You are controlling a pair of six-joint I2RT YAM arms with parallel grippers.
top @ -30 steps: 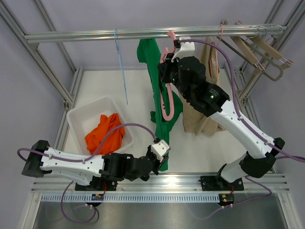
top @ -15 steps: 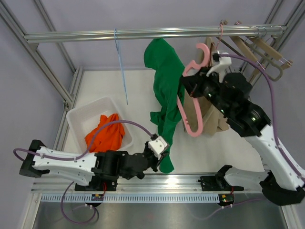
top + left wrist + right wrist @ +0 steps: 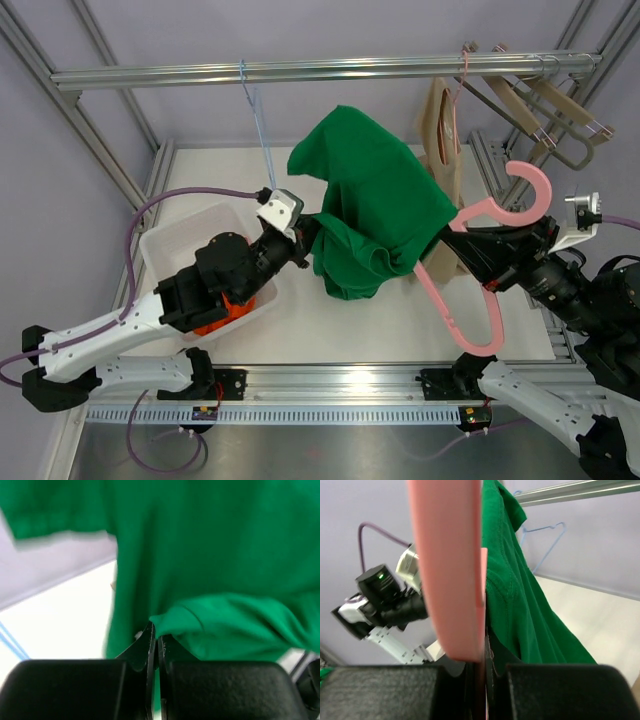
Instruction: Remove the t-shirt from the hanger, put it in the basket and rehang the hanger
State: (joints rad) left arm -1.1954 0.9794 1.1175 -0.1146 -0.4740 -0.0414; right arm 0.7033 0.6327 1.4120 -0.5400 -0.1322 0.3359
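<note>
Up over the table (image 3: 400, 320), my left pincer (image 3: 154, 634), shut on the hem of the green t-shirt (image 3: 375, 210), has hauled it left while my right pincer (image 3: 458, 240), clamped on the pink hanger (image 3: 472, 305), swung right, so the shirt looks nearly off, snagged on one arm.

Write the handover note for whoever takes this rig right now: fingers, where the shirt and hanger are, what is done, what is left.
Left gripper: fingers shut on a fold of the green t-shirt.
Right gripper: fingers shut on the pink hanger, which is off the rail and held in the air.
The shirt hangs bunched between the two arms, above the table. One side still drapes over the hanger's far end.
Done: hanger unhooked, shirt gripped.
Left: pull shirt and hanger apart until the shirt is free, then probably drop it in the white bin.
</note>
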